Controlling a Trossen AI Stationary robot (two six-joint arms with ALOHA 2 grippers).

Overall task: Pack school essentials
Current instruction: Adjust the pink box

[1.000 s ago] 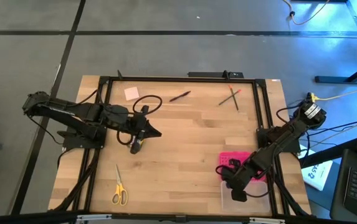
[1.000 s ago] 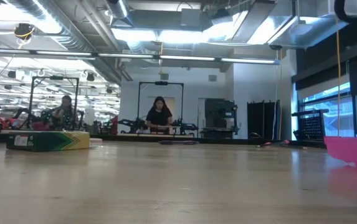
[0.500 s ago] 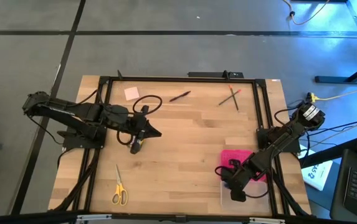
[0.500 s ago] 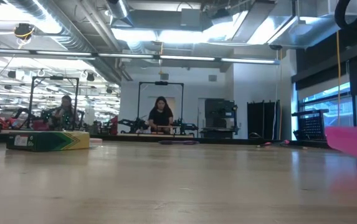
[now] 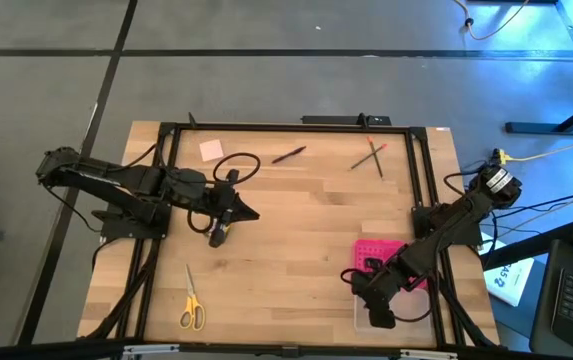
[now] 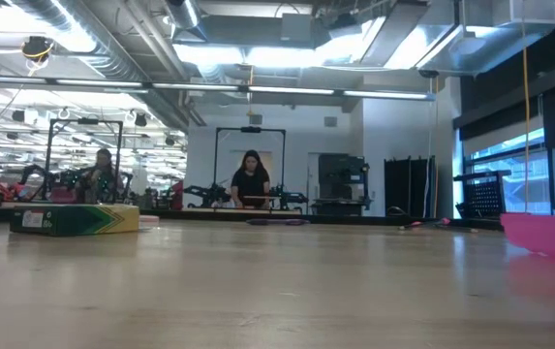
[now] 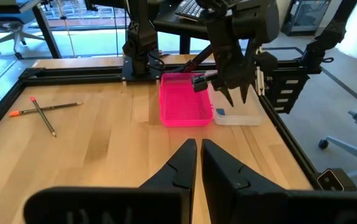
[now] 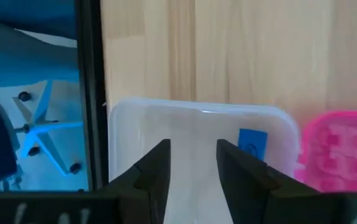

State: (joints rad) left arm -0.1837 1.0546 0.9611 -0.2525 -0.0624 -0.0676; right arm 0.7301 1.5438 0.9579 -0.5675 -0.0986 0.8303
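Scissors (image 5: 191, 305), pink pad (image 5: 211, 150), pen (image 5: 288, 155), crossed pencils (image 5: 371, 157) lie scattered.

Both arms are dark, jointed units with black cables looped alongside. The left gripper (image 7: 195, 163) has two black, tapered, wedge-shaped fingers; the right gripper (image 8: 192, 163) has matching dark fingers. A yellow cable shows at the right arm's base.

Clear case (image 5: 398, 318) partly under right arm.

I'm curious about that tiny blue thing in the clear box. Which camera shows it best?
The right wrist view: the blue eraser lies close up inside the clear case. The left wrist view shows it as a small speck. In the high view the right arm covers it; the low view doesn't show it.
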